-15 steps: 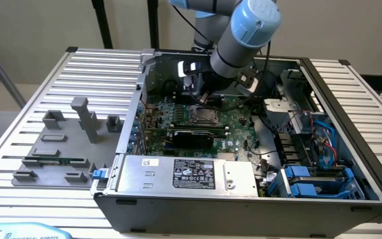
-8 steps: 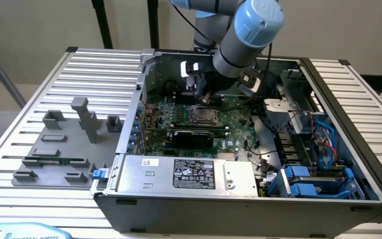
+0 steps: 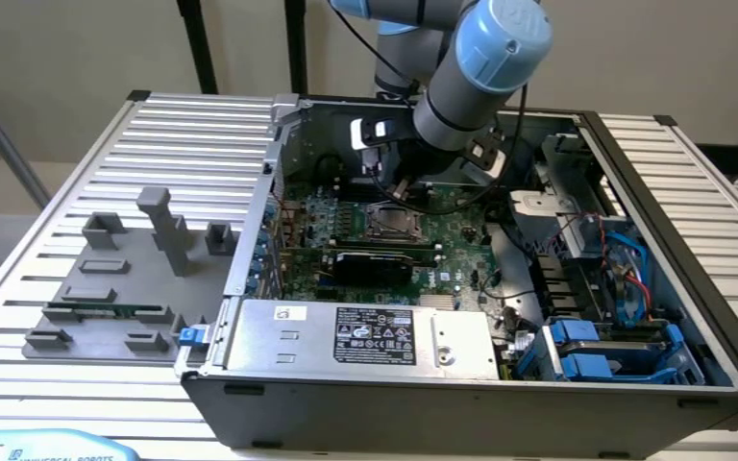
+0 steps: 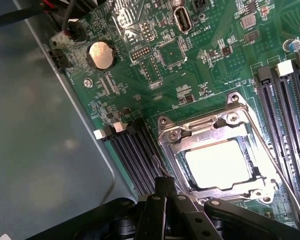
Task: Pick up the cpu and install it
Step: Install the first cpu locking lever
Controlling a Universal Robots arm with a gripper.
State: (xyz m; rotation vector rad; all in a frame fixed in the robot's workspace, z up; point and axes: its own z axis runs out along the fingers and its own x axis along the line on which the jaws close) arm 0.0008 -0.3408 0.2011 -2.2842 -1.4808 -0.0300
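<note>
ROBOT ARM OVER AN OPEN PC: Inside a computer case [image 3: 382, 399] standing on a slatted tabletop [image 3: 189, 134], the arm [image 3: 479, 72] reaches down over the green board [image 4: 190, 75]. Its pincer [image 4: 166, 189] is drawn together and grips nothing. The cpu [image 4: 217, 162], a pale silvery oblong, lies flat in the socket [image 4: 200, 125], ringed by the socket's metal frame; whether the frame's lever is latched cannot be made out. In the wrist view the closed tips hang just beside one edge of the socket, above the strip between it and the dark memory slots [image 4: 135, 152], apart from the chip and not touching it. In the exterior view the pincer hovers over the far middle of the board, with the socket just under it and slightly nearer than the tips. The chip is oblong, longer one way than the other; its edges run with the frame. By the look of it, the chip is already seated. A grey tray [image 3: 100, 288] of plastic blocks stands well apart on the exterior view's left, outside the case.
</note>
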